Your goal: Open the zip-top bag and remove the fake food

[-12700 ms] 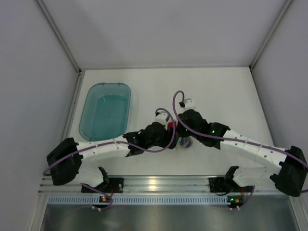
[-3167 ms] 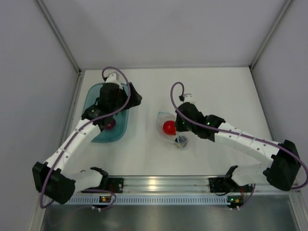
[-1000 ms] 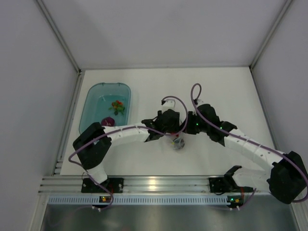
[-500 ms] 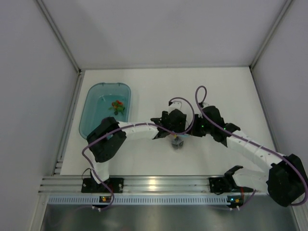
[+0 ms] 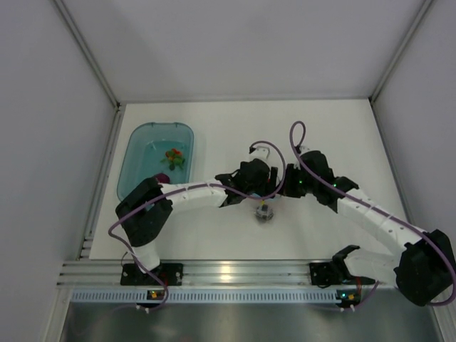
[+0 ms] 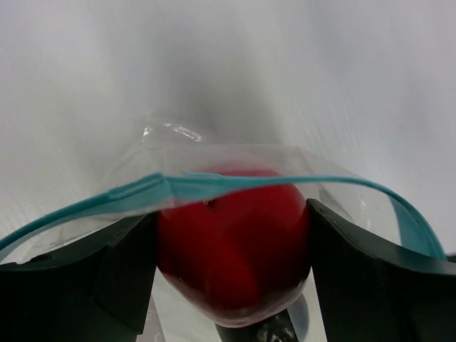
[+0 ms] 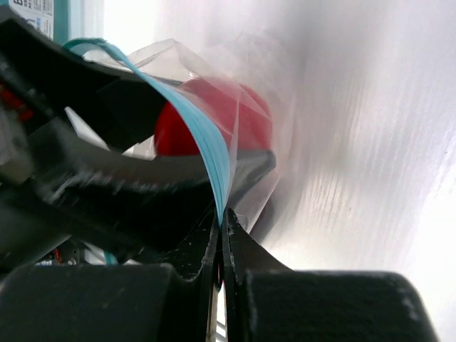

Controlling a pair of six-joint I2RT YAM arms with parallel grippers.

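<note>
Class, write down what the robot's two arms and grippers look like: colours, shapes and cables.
The left arm and right arm are white tubes joined by bulky black joints. A purple cable loops off each arm. The fingers are matte black, broad and blocky.

Left fingers (image 6: 71, 299) spread wide, right fingers (image 7: 142, 299) pinched shut

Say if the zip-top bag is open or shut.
Open: the zip-top bag shows parted blue strips, the left gripper straddling the red ball inside.
</note>
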